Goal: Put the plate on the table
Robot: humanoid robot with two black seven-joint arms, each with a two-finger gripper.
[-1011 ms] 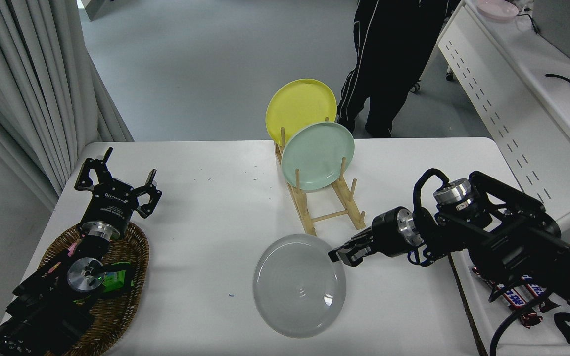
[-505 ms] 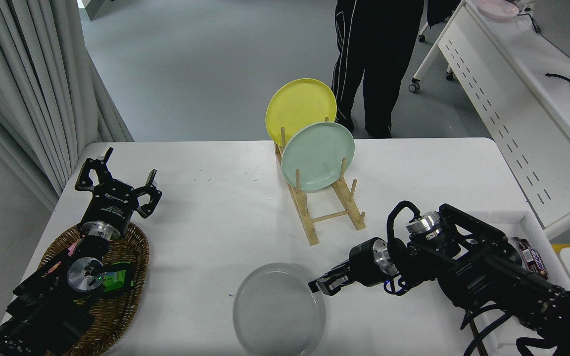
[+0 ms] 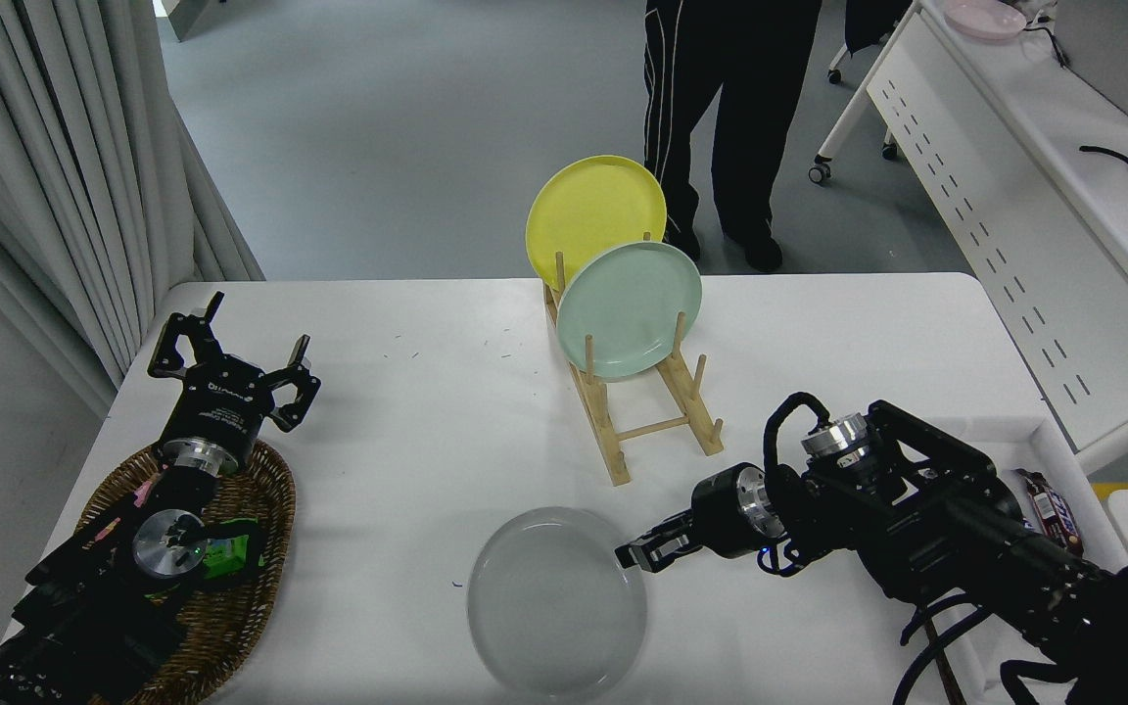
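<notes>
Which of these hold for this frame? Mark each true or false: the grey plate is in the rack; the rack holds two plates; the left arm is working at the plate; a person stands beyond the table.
1. The grey plate is in the wooden rack. False: it lies on the table, in front of the rack.
2. The rack holds a yellow plate and a mint green plate. True.
3. The left gripper is at the grey plate. False: it is parked at the lower left by the wicker basket; the right gripper is at the plate's rim.
4. A person stands beyond the table. True.

A yellow plate (image 3: 595, 217) and a mint green plate (image 3: 629, 308) stand upright in a wooden rack (image 3: 644, 411); a wicker basket (image 3: 231, 578) sits far left.
</notes>
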